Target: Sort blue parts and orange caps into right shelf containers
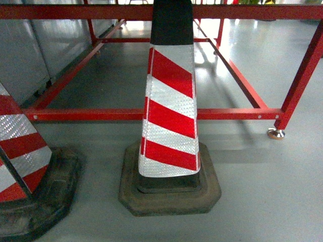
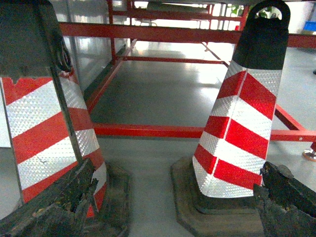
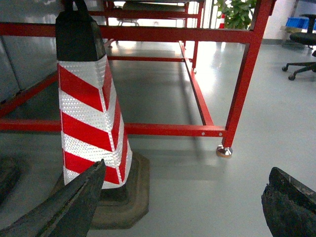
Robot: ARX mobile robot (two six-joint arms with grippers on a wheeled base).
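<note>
The red metal frame (image 1: 212, 114) of a rack fills the width of my head view, its low bars running over the grey floor (image 1: 262, 191) and one foot (image 1: 276, 133) resting at the right. Under it the floor shows bare between the bars.

In front of the frame stands a red-and-white striped cone (image 1: 170, 111) on a dark base, upright, in the middle of my view. A second cone (image 1: 17, 146) stands at the left edge, only partly in frame.

The blue crates I am to fill do not show clearly anywhere; in the right wrist view a small blue shape (image 3: 299, 22) sits far off at the top right, beside an office chair (image 3: 302, 42), too small for me to tell what it is or what it holds.

My left tool (image 2: 173, 207) is spread wide with nothing between its fingers. My right tool (image 3: 182, 207) likewise gapes wide and holds nothing.
</note>
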